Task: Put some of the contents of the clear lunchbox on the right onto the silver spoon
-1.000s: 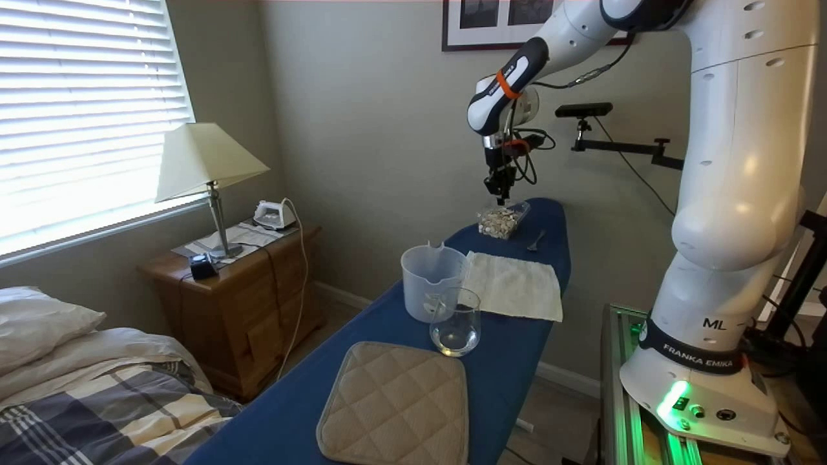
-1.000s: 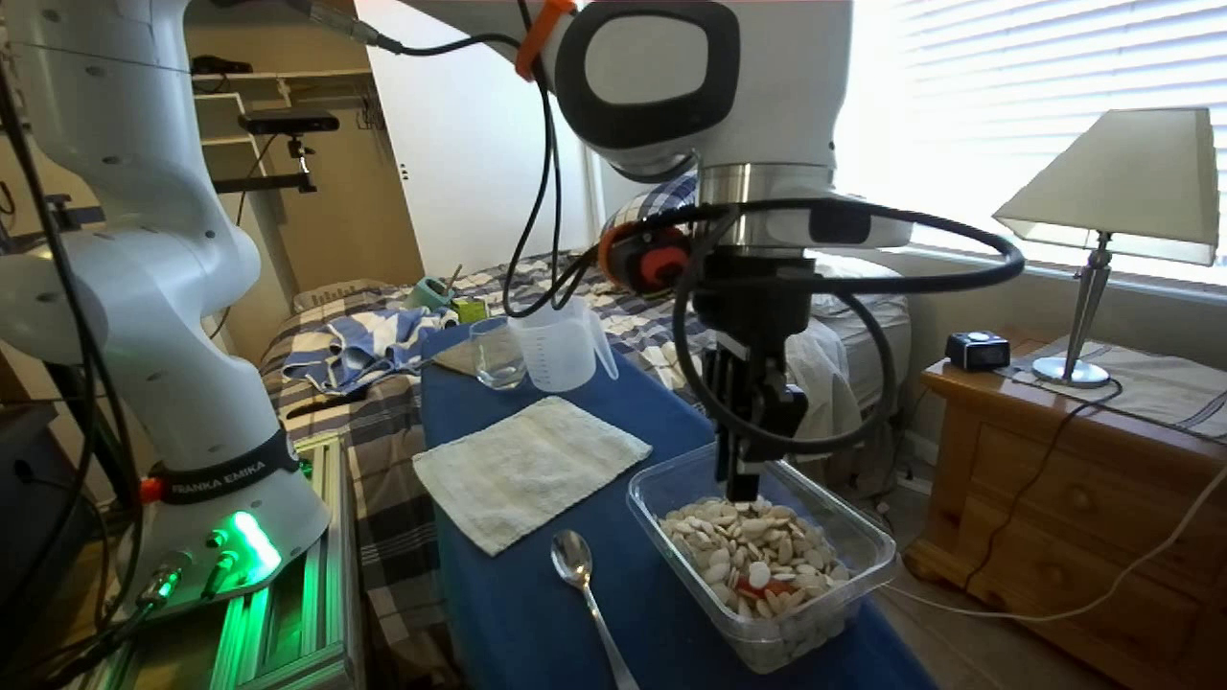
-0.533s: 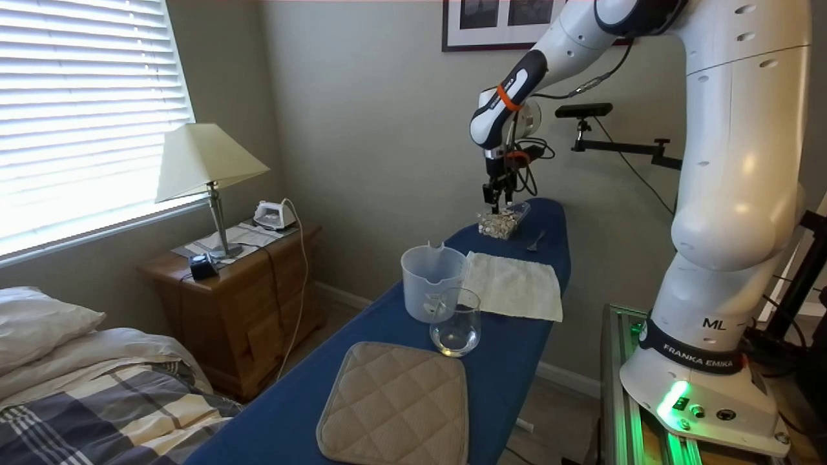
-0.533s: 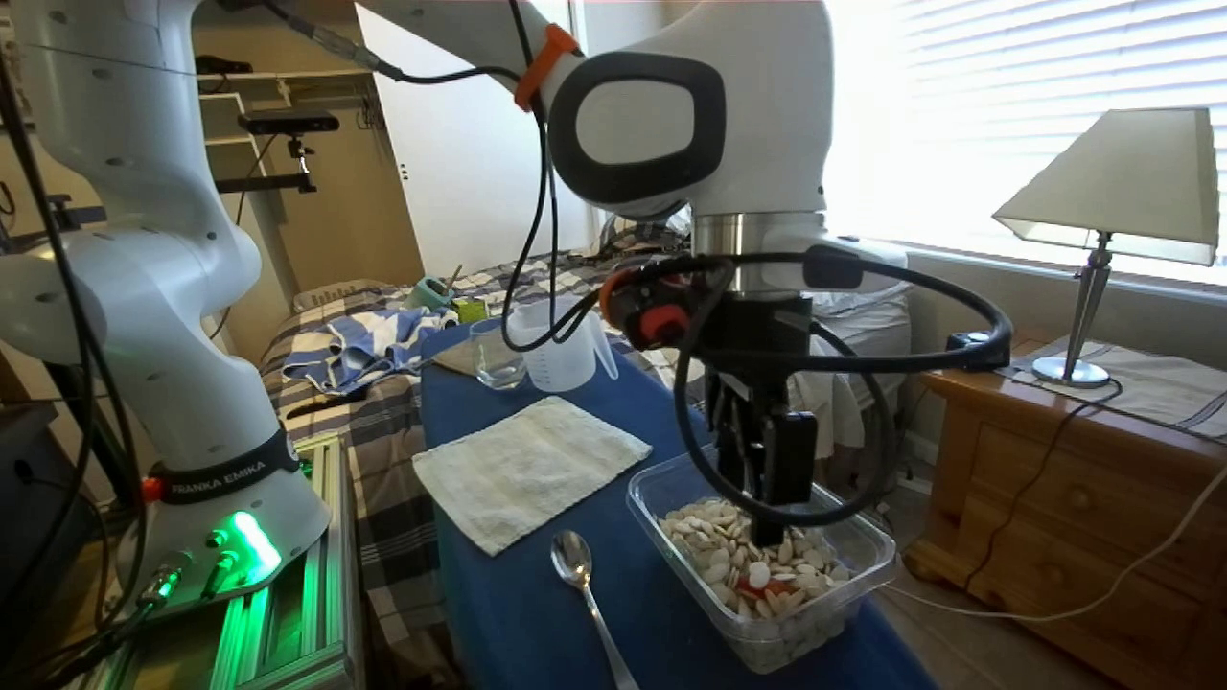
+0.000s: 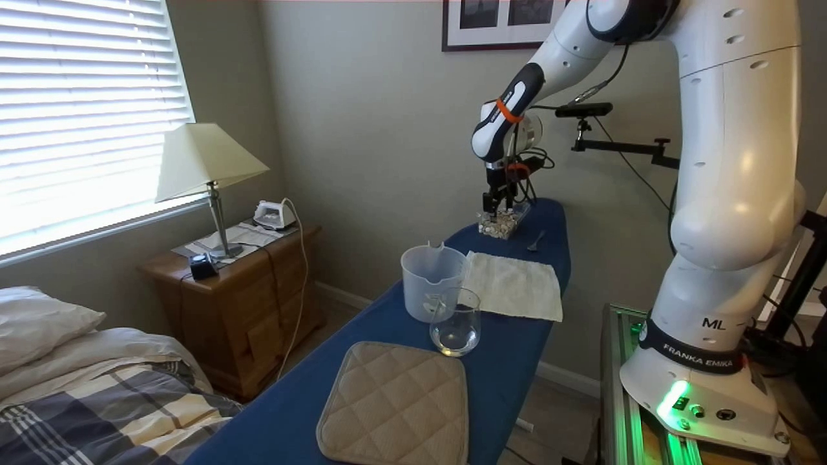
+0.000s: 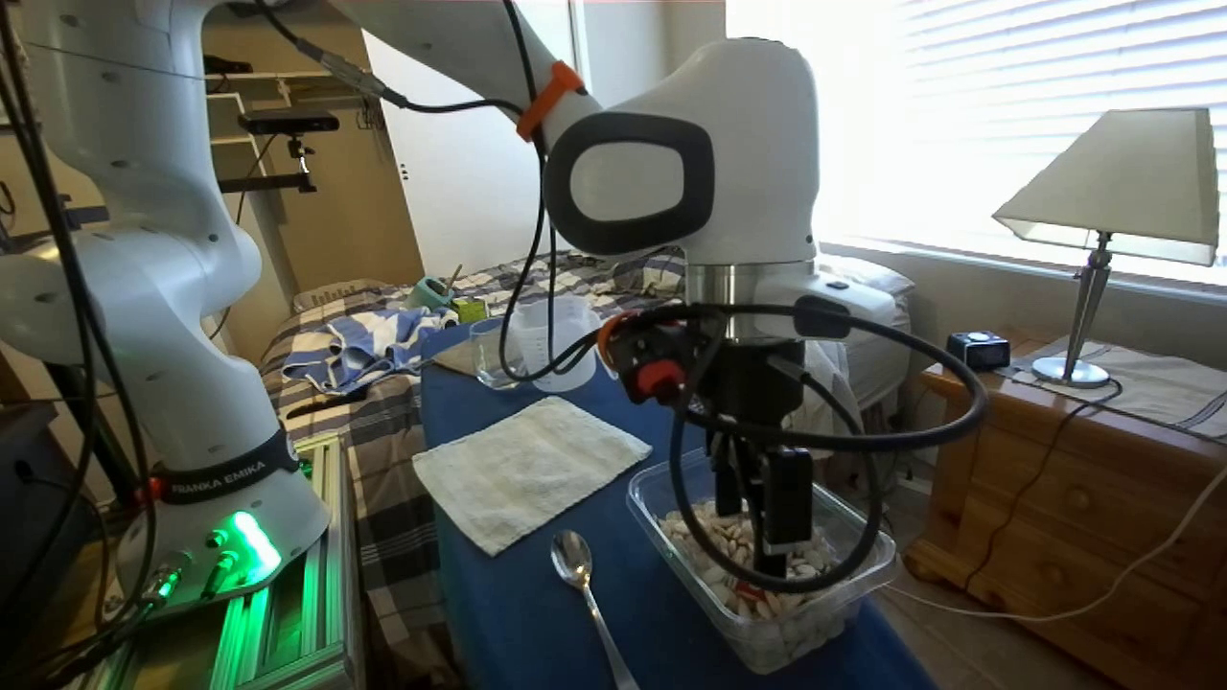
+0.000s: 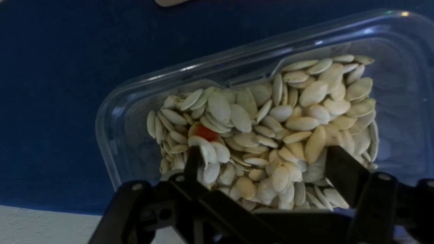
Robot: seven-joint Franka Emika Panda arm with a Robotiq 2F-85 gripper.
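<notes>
At the left of an exterior view stands the foot of the white robot arm [image 6: 216,527], with a green light [image 6: 254,546] on it. To its right, on the blue ironing board [image 6: 513,613], there are a drinking glass [image 6: 494,356] and, just beside it, a plastic jug [image 6: 561,350]. Nearer to the front, a pale cloth [image 6: 532,470] lies flat. Next comes the spoon [image 6: 575,565], which lies with its bowl toward the cloth. To the right of the spoon, near but apart, stands the clear lunchbox [image 6: 757,644]; it contains pale seeds [image 7: 268,132] and, among them, 1 red piece [image 7: 207,132]. Over these seeds the gripper [image 7: 266,156] points downward, and its 2 fingers [image 7: 346,176] stand wide apart, very low. I cannot tell if their tips touch the seeds. In both exterior views the lunchbox stands on the ironing board, under the gripper. Farther right, a small black clock [image 6: 978,351] and a lamp [image 6: 1117,187] stand on a wooden bedside table [image 6: 1112,537].
</notes>
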